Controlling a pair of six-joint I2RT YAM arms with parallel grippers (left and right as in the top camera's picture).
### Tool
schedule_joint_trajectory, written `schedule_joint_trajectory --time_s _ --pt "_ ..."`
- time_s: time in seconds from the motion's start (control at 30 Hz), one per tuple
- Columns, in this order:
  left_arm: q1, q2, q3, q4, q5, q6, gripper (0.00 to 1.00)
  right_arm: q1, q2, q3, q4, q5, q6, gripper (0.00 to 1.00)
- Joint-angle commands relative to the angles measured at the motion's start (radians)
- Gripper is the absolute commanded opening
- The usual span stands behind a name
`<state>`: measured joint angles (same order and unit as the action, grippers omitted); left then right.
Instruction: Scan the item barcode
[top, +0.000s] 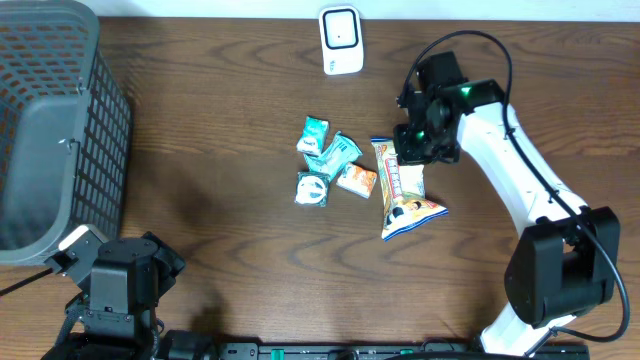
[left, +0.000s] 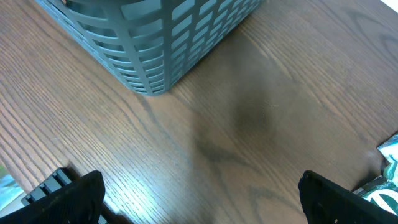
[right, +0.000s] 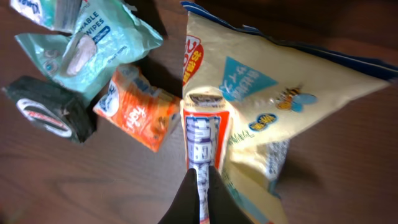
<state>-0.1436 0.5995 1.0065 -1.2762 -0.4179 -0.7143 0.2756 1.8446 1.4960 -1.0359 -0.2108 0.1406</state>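
**Reader:** Right wrist view: what does the right gripper (right: 200, 186) hold?

**Legend:** It is clenched on the yellow snack bag. The red-edged strip at its tips is a label printed on the bag (right: 292, 93), below and right of the scanner (top: 340, 40) in the overhead view.

**Reader:** How is the lift best done?

**Legend:** The pinch looks thin, so probably straight up and slowly, without dragging the bag. The barcode face, not visible here, then needs turning toward the scanner.

**Reader:** And the left gripper (left: 202, 196)?

**Legend:** It is spread wide and empty, well apart from the scanner, near the basket (left: 155, 43).
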Motion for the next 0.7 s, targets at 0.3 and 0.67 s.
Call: schedule_joint_trajectory --time_s 0.3,0.67 --pt "0.007 -0.001 0.0 -0.003 -0.017 -0.013 0.98 0.041 0.002 -0.301 0.345 0.346 0.086 0.01" --pt "0.007 -0.001 0.0 -0.003 -0.017 -0.013 0.98 0.006 -0.001 -0.051 0.0 0.353 0.106 0.01"
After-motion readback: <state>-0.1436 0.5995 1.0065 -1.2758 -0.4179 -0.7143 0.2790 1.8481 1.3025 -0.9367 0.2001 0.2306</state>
